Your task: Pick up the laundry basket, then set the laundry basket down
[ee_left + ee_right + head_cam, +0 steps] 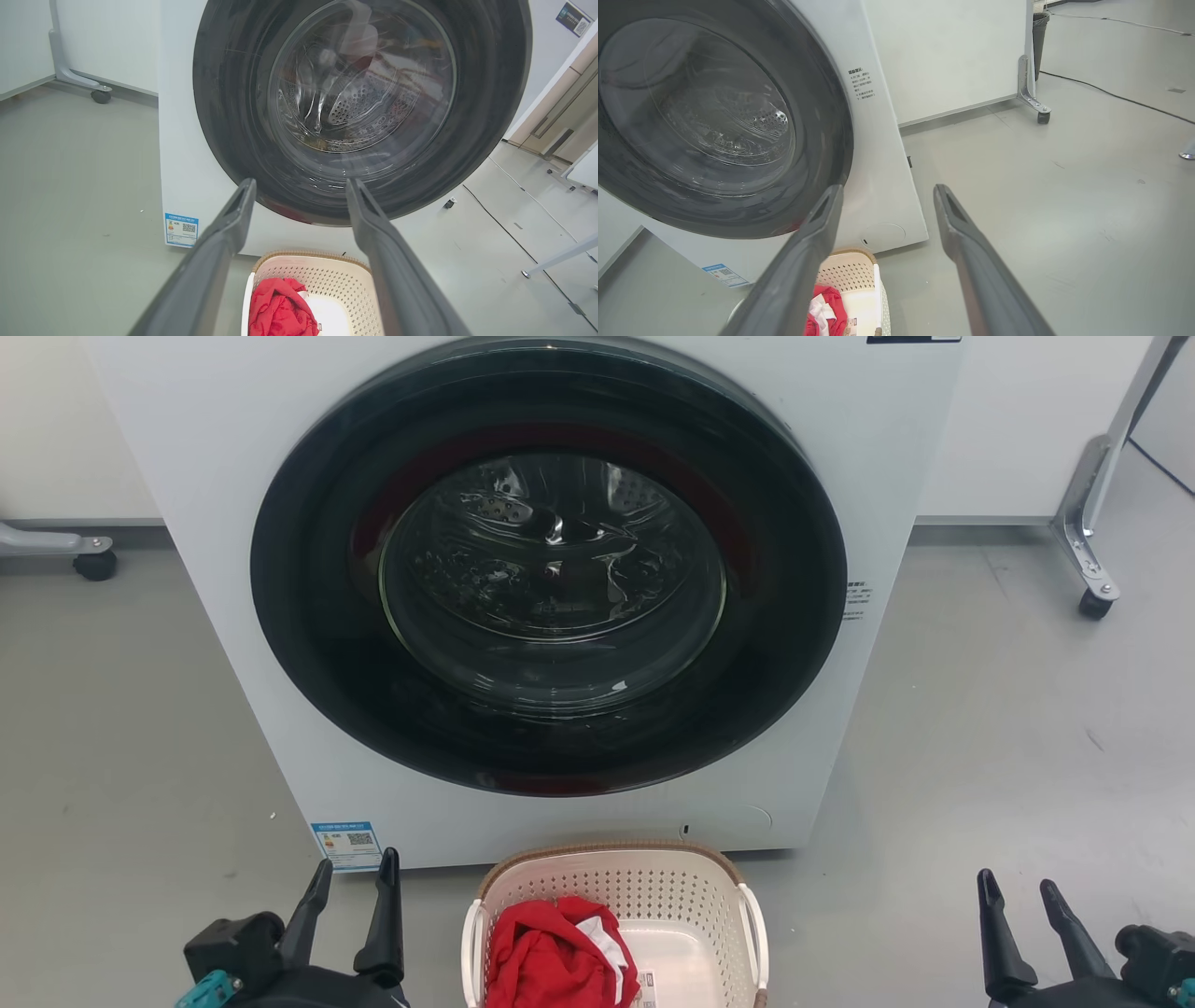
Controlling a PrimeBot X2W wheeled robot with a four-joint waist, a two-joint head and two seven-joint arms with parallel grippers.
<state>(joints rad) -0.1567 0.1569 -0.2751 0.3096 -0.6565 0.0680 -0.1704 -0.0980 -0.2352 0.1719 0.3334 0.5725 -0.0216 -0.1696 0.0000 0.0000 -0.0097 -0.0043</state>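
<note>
Two grippers, both empty and not touching anything: left gripper [357, 859] has fingers spread, low left in the head view; right gripper [1016, 879] is also spread, low right, further off. Laundry basket [653, 891] sits on the floor [980, 728] between them, just in front of the washing machine [551, 588] and nearer the left gripper; its near end is cut off by the frame edge. Inside is a red garment [546, 957] with a bit of white cloth, bunched to the left, the rest of the bottom bare. Likely light, since it is thin perforated plastic with one or two clothes; the walls probably flex if pinched, and the load is a bit off-centre. Best hold looks like the two white side handles, left handle [471, 943] and right handle [754, 933], one per gripper, lifted level so it does not tip. Smooth plastic could slip in narrow fingers. Pick-up not yet started. Floor is grey, flat, smooth and slightly scuffed, fine for setting down. Machine door is shut. A metal frame leg [1088, 523] on a caster stands at the right by a white wall.
</note>
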